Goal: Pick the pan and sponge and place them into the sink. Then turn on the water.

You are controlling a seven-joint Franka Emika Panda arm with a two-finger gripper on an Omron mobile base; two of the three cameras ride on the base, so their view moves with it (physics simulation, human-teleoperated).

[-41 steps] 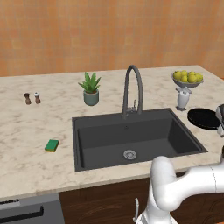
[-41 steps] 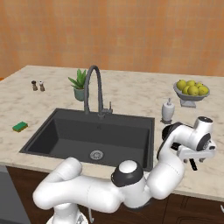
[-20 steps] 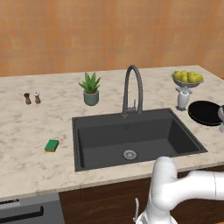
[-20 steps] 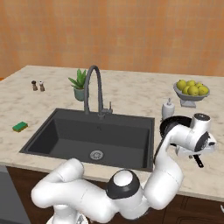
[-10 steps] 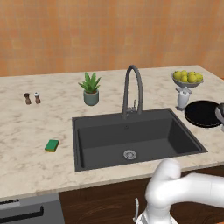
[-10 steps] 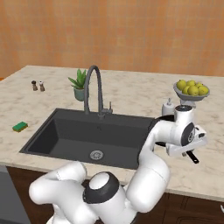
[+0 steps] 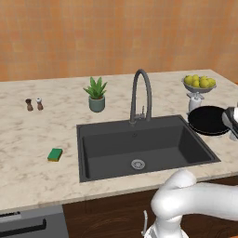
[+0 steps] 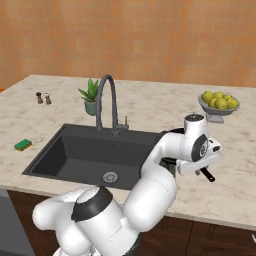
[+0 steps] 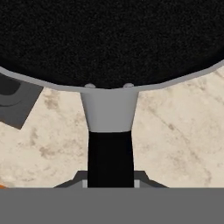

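The black pan hangs just right of the sink, by its right rim. My gripper is shut on the pan's handle. In the hand view the pan spreads across the top, over the counter and a corner of the sink. In the right base view my hand hides most of the pan, and its handle sticks out below. The green sponge lies on the counter left of the sink. No water falls from the arched faucet.
A bowl of lemons and a small white bottle stand behind the pan. A potted plant sits left of the faucet. Two small shakers stand at the far left.
My gripper has carried the pan leftward, from further right on the counter toward the sink's right rim. The sponge has stayed where it was.
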